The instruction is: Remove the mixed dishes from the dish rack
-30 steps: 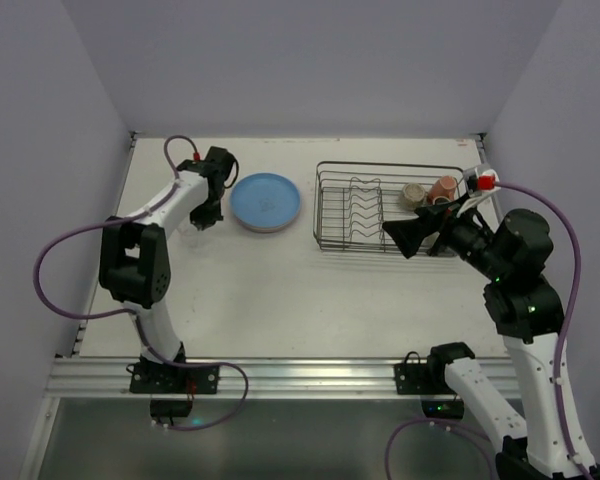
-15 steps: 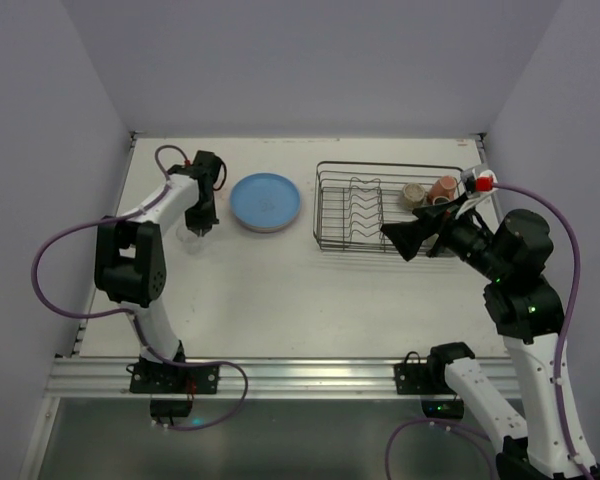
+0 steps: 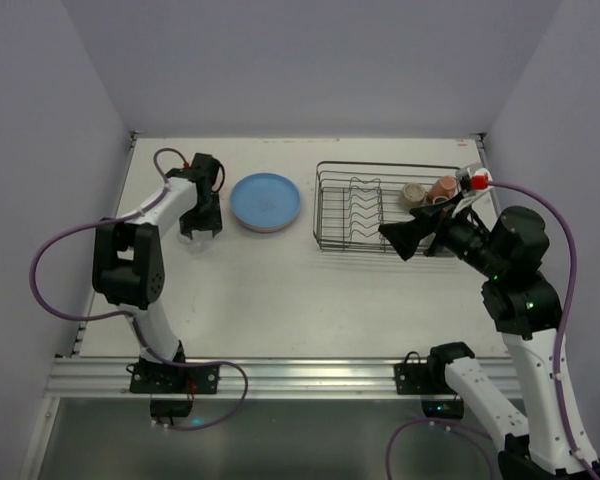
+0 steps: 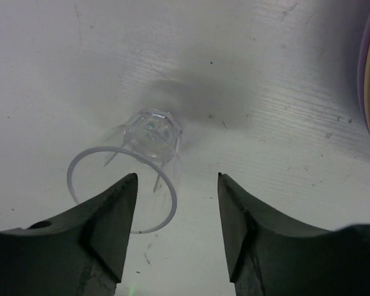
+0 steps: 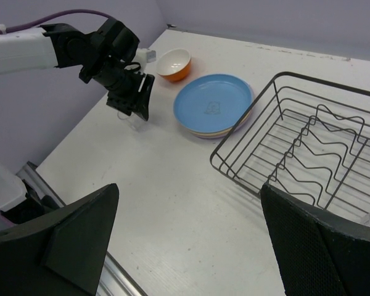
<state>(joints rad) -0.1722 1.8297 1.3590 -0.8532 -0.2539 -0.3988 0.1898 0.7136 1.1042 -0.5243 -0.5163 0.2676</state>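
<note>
Hovering over a clear glass (image 4: 149, 132), our left gripper (image 4: 177, 185) holds jaws parted, empty; stacked plates (image 3: 266, 200) lie just right. Our right gripper (image 5: 189, 197) gapes empty near the dish rack (image 3: 355, 210).

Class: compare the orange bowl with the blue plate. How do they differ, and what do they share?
Colour: the orange bowl is orange outside and white inside; the blue plate is all blue. Shape: the bowl is deep and narrower; the plate is shallow and wider. Support: the bowl stands on the table; the plate tops a stack of other plates. Both are round, upright and outside the dish rack.
</note>
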